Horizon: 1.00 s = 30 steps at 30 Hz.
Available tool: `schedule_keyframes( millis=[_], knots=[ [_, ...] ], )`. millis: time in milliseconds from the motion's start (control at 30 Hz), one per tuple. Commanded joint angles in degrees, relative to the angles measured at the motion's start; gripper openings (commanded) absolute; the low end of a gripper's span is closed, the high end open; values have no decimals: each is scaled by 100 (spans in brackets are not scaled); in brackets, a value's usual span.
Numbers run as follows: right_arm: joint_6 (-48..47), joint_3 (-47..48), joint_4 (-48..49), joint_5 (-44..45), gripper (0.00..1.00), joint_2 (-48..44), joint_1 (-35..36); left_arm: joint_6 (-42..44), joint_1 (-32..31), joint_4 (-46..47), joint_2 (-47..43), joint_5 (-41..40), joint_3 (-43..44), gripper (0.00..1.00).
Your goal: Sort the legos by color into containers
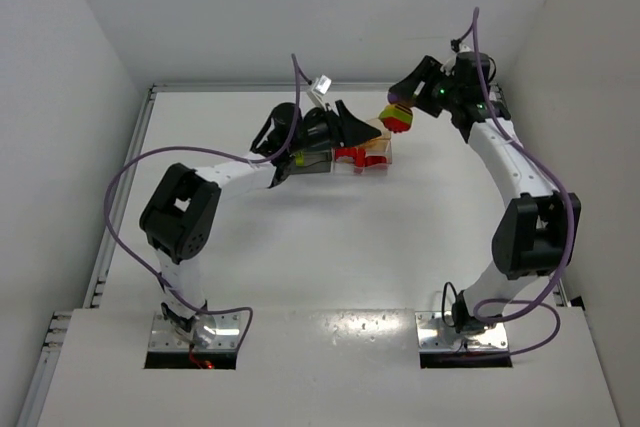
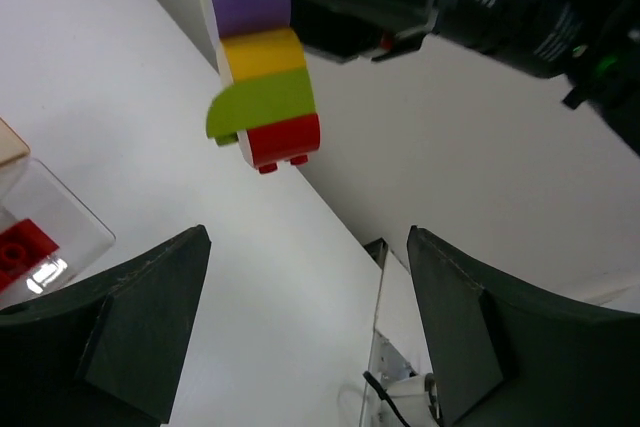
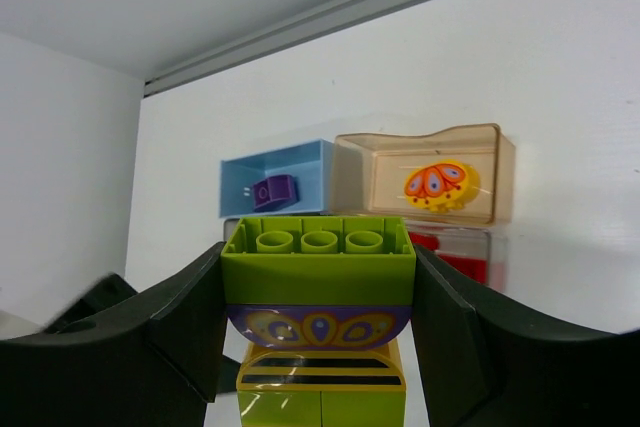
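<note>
White walls [image 1: 300, 7] close in a white table [image 1: 320, 257], with both arms reaching toward its far middle.

The right gripper [image 3: 318, 282] is pinching a clump of legos [image 3: 318, 267], one finger pressed on each side of the lime green brick at its top. Under that brick sit a curved purple piece with a printed pattern, a yellow one with black stripes, then more lime. From the left wrist, the same clump [image 2: 262, 77] shows a red brick at its free end. It hangs in the air, clear of the table.

The left gripper [image 2: 305, 297] is spread wide with nothing between its fingers. It sits below the clump and apart from it, high above the containers [image 1: 355, 152].

Past the held clump, the bins rest on the table. The blue bin [image 3: 305, 172] holds one purple brick [image 3: 275, 190]. The peach bin [image 3: 495, 177] next to it holds a yellow piece [image 3: 440, 184] printed in orange. In front of the peach one, the clear bin [image 3: 480, 242] holds red bricks [image 3: 455, 265], half hidden behind the clump. The fourth bin cannot be made out from the right wrist.
</note>
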Motion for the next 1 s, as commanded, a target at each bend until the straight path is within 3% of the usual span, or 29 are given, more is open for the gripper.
schedule_keyframes(
  millis=[0,167,567,833,933,967],
  knots=[
    [393,542,-149,523,3,75,270,61,-167,-184,-114,-244,-38,86],
    [517,788,-387,831,0,128,543,176,-220,-396,88,-754,338,86],
    [517,683,-475,902,0,23,798,536,-273,-878,317,-1097,823,87],
    [517,797,-422,954,0,92,851,747,-325,-1028,317,-1098,771,77],
    [517,867,-422,954,0,145,851,800,-325,-1028,317,-1098,770,69],
    [517,867,-422,954,0,146,851,800,-325,-1028,317,-1098,770,60]
  ],
)
